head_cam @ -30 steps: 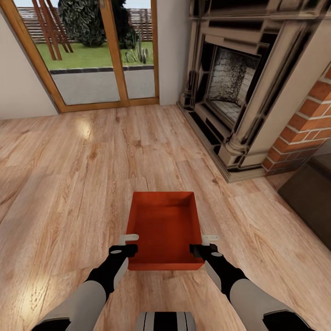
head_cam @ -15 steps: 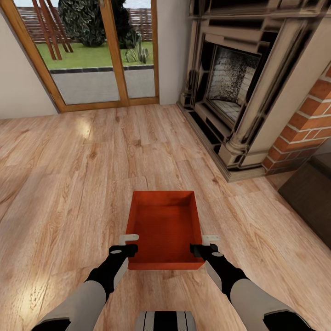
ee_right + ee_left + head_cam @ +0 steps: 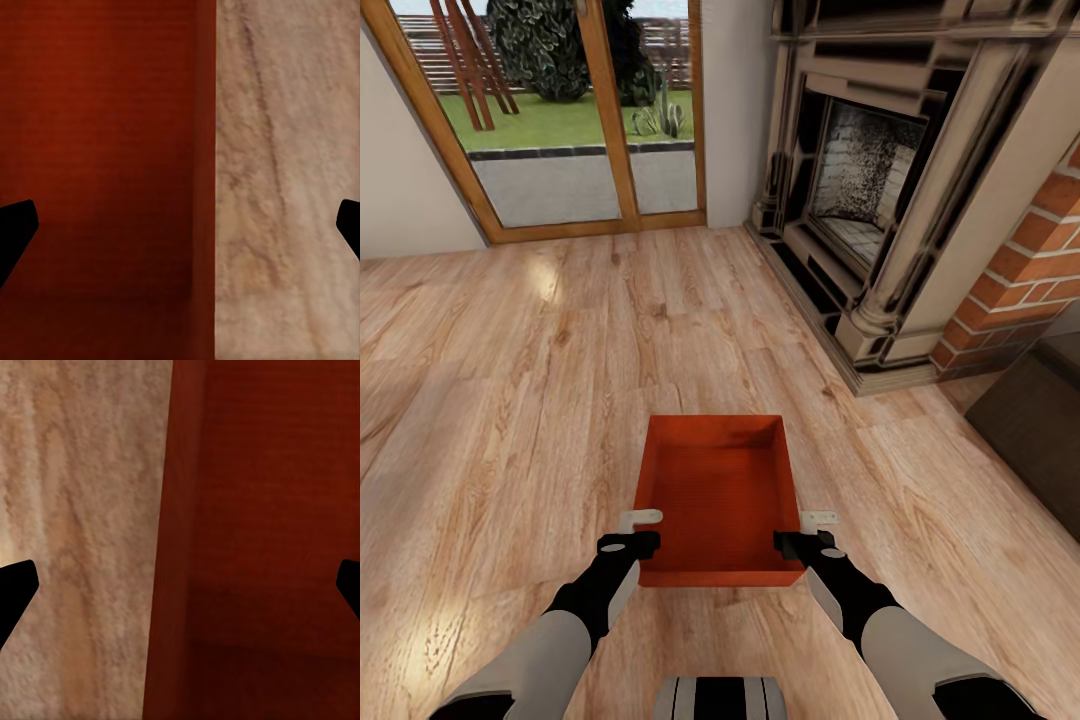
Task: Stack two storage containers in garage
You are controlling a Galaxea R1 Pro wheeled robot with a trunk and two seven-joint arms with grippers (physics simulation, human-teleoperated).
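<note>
On the wood floor (image 3: 510, 400) near the fireplace (image 3: 860, 190), a bin (image 3: 715, 490) sits with the left gripper (image 3: 638, 532) and right gripper (image 3: 806, 532) each spread astride a side wall, so pinching, then lifting, seems next.

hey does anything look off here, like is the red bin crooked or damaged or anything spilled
Nothing stands out. The storage container looks level, square to the robot and empty, its walls intact. The left gripper and right gripper each straddle a side wall near the near corners, jaws open. The wood floor shows no spill.
</note>
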